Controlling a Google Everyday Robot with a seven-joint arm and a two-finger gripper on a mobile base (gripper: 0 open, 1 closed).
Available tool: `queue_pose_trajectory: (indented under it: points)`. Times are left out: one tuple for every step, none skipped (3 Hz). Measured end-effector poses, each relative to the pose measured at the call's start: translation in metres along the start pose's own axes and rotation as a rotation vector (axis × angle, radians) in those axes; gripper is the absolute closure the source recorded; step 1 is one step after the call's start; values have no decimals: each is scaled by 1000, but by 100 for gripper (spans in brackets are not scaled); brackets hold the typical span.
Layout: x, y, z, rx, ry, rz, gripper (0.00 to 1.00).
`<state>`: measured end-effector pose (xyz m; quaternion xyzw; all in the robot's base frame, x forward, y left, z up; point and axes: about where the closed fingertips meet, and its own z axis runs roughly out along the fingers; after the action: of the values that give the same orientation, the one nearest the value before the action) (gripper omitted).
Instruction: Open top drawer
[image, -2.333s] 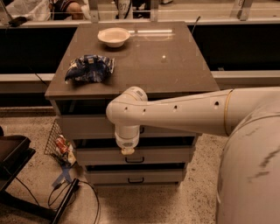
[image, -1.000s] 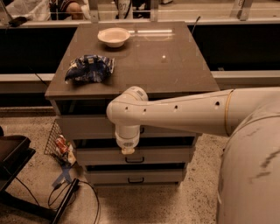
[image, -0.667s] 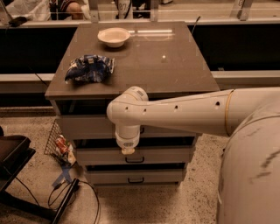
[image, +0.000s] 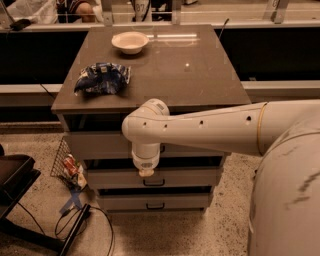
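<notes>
The grey cabinet has three drawers. The top drawer (image: 97, 146) is the widest, and its flat front stands a little forward of the two below, with a dark gap above it under the tabletop. Its handle is hidden behind my arm. My gripper (image: 146, 171) hangs down from the white arm right in front of the middle of the top drawer's front, with its tip in front of the middle drawer, just above its handle. The middle drawer (image: 110, 179) and the bottom drawer (image: 120, 202) sit below, each with a small black handle.
On the brown tabletop (image: 200, 75) lie a blue chip bag (image: 102, 78) and a white bowl (image: 130, 42). A wire basket with wrappers (image: 69, 165) stands left of the cabinet. Cables (image: 80, 220) and a dark chair (image: 12, 177) are on the floor at left.
</notes>
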<state>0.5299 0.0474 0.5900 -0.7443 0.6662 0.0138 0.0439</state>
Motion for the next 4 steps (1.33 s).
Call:
queue_pose_trajectory:
  points:
    - [0,0,0,0,0,0,59]
    - [0,0,0,0,0,0,37]
    - [0,0,0,0,0,0,13]
    - [0,0,0,0,0,0,0]
